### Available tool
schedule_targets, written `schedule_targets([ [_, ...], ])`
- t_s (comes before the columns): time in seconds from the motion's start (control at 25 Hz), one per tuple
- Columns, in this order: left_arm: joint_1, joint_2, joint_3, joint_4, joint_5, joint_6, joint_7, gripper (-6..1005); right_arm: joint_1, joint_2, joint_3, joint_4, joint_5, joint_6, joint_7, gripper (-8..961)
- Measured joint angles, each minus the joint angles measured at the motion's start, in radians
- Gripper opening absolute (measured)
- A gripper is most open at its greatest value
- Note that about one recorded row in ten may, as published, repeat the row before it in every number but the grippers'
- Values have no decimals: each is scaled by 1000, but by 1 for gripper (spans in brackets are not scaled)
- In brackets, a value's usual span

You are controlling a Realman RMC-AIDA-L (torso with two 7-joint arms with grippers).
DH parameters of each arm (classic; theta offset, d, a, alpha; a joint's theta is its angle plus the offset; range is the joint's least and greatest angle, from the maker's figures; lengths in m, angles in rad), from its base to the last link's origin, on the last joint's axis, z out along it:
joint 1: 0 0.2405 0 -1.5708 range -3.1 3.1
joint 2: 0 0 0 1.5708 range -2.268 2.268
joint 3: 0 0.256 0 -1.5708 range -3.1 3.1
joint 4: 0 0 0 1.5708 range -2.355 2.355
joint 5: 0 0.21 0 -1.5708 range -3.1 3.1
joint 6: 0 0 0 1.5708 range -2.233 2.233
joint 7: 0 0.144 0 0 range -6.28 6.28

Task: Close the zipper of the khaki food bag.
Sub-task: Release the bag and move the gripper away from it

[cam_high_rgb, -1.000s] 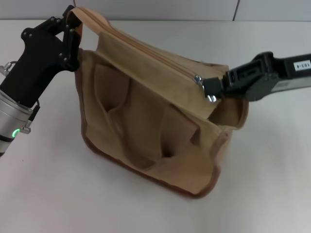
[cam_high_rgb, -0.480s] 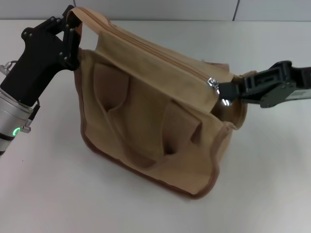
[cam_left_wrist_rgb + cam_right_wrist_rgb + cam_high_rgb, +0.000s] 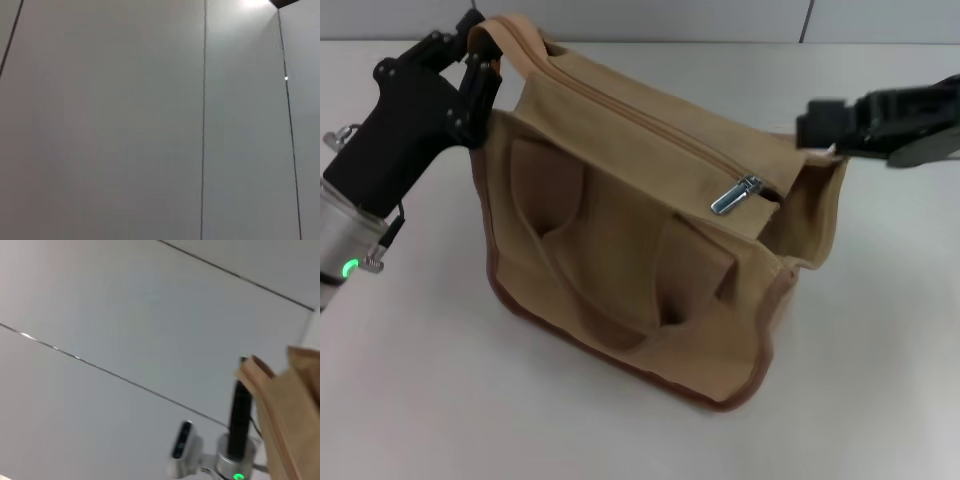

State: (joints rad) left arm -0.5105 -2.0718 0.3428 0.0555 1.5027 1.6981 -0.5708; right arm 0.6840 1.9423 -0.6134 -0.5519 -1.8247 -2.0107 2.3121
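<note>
The khaki food bag is stood on a white table, its zipper running diagonally from far left to near right, pull tab hanging loose. The zipper's far left end is clamped by the left end effector; whether the right end effector, beside the bag's corner, is open cannot be told.

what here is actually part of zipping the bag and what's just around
Part of the job:
khaki food bag
zipper, pull tab hanging free
left end effector, at the zipper's far left end
right end effector, off the tab

Just around:
white table

Even, bright overhead lighting; soft shadow beneath the khaki food bag; right wrist view is motion-blurred.
</note>
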Motion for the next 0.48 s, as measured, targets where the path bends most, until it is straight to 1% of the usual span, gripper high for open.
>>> schedule_targets([
  [0.16,-10,-2,19,36,2,-29,-44,111,-48,-22,1,2,104,-26,-46,247],
  [0.28,-14,-1,23,57,2,-6,-61,306,-80,-28,1,-5,145,-37,-100,308],
  [0.36,-12,0,24,92,2,42,-108,404,-90,-28,1,-10,151,-55,-162,349],
  [0.4,-11,0,23,111,0,61,-133,454,-93,-27,0,-11,151,-63,-196,410],
  [0.48,-10,1,23,161,-1,103,-205,552,-99,-18,-3,-11,152,-77,-293,532],
])
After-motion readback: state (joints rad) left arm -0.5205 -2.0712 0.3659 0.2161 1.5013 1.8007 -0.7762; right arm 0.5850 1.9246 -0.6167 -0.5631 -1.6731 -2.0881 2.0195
